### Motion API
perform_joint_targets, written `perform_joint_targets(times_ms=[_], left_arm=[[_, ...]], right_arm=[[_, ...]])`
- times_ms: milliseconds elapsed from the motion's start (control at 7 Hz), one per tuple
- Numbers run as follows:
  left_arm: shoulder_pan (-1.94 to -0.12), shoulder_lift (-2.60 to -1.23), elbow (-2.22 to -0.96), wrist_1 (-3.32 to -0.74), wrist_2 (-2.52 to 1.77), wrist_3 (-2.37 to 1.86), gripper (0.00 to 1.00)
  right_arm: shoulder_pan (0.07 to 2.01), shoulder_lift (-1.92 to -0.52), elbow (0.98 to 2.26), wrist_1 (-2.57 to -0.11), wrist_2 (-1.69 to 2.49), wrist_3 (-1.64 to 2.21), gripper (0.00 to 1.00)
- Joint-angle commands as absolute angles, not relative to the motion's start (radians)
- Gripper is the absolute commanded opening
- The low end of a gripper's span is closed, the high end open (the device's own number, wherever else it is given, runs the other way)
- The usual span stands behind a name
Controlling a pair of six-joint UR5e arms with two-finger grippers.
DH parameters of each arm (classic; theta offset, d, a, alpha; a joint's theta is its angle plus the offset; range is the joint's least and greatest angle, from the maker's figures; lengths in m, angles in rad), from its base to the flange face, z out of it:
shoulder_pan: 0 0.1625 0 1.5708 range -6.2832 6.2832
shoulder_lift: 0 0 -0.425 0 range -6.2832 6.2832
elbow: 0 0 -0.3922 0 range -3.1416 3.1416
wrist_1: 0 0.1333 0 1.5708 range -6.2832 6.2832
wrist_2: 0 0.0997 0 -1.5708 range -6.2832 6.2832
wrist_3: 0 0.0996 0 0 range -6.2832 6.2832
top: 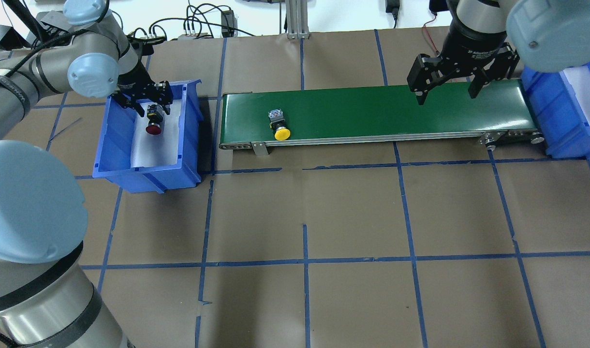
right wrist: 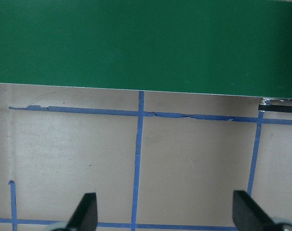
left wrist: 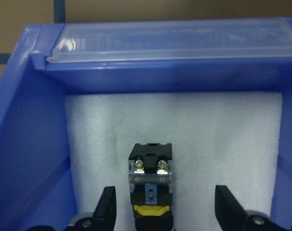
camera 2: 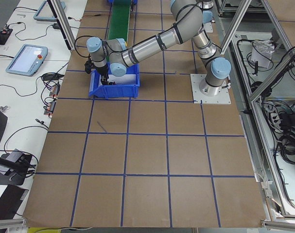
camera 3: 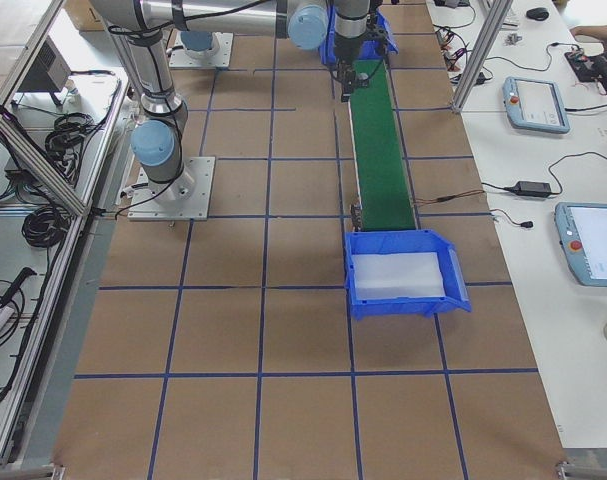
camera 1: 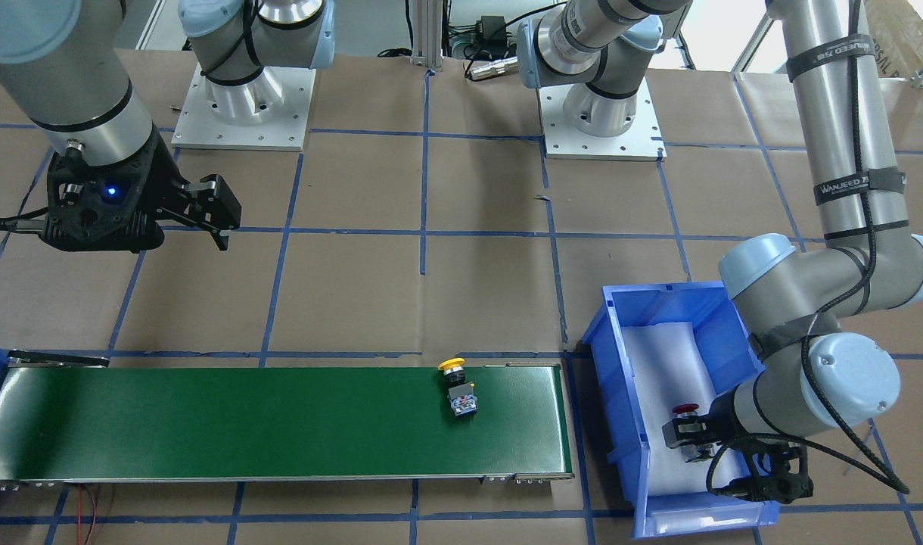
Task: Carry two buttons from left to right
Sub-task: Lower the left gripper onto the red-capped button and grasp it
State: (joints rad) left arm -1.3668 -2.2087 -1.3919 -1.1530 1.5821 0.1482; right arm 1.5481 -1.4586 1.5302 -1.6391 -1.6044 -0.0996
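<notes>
Left gripper (left wrist: pixel 165 197): down inside the left blue bin (top: pixel 145 175), jaws spread on either side of the red button (top: pixel 154 122), fingers (left wrist: pixel 107 208) not touching it.
Red button: lying on its side on the white foam (left wrist: pixel 208 139) lining that bin.
Yellow button (top: pixel 278 126): on its side on the green conveyor belt (top: pixel 382 108), near the belt's left end, cap toward the robot.
Right gripper (top: pixel 446 96): hovers over the table beside the belt, on the robot's side, jaws wide apart, holding nothing.
Right blue bin (top: pixel 563 125): touching the belt's right end.

Bright, even light; soft shadows on table (top: pixel 353 212); wrist views slightly soft.
</notes>
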Motion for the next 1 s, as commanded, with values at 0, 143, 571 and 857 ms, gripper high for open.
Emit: perform_joint_targets(times_ms=[0,143,571,857], left_arm=[[-1.367,-2.218,-1.391,-1.135,1.580,0.152,0.72],[-1.367,-2.218,-1.391,-1.134,1.577,0.150,0.61],[-1.373,-2.200,-1.375,-1.143,1.580,0.140,0.25],[-1.376,-2.134,-1.370,-1.179,1.583,0.140,0.25]], right_arm=[[1.558,-1.441,1.528,-1.654,-1.595,-0.103,1.00],[1.568,-1.427,1.526,-1.675,-1.591,-0.100,1.00],[1.626,-1.384,1.522,-1.735,-1.568,-0.071,1.00],[1.638,-1.339,1.516,-1.855,-1.530,0.090,1.00]])
